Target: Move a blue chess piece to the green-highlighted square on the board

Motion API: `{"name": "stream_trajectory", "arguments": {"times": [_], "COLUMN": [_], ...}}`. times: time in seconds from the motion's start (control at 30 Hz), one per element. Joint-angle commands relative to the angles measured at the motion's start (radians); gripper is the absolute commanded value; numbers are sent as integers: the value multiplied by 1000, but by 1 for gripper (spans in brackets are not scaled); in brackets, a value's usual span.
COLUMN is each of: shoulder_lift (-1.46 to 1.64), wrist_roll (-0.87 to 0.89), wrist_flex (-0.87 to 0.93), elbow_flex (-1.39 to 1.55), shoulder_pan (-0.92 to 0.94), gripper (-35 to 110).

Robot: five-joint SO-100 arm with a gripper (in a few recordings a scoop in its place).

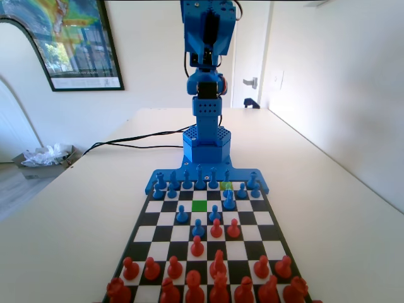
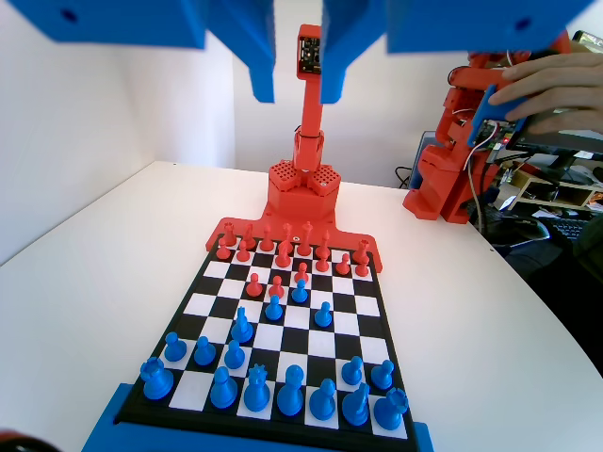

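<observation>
Fixed view first: the board (image 1: 273, 235) runs up the middle of the frame, red pieces (image 1: 197, 247) crowding the bottom edge and blue ones lined up in the two far rows, just below the blue arm (image 1: 207, 82), which stands tall at top centre. The green-highlighted square (image 1: 199, 206) sits a bit below the frame's middle, bare, in the third row from the arm's end. A paler yellow-green square (image 1: 226, 185) lies up and right of it, partly hidden behind a blue piece. Which blue chess piece is meant I can't say; the closest one, a blue chess piece (image 1: 215, 213), stands just lower right of the green square, and another blue pawn (image 1: 182, 214) sits lower left of it. Nothing is touching them.

Wrist view: the gripper (image 2: 296, 80) hangs from the top edge, high above the board, its two jaws nearly together with a narrow gap and nothing between them, so it's shut. Blue pieces fill the bottom of the frame, red ones the far end, and a few of each meet in the middle.
</observation>
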Motion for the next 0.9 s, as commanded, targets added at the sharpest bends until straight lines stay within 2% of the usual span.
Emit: {"name": "stream_trajectory", "arguments": {"times": [0.0, 0.67, 0.87], "shoulder_lift": [23, 21, -103], "wrist_roll": [3, 12, 35], "wrist_flex": [-12, -12, 58], "elbow_flex": [8, -2, -155], "shoulder_pan": [3, 2, -23], "gripper": [1, 1, 1]}}
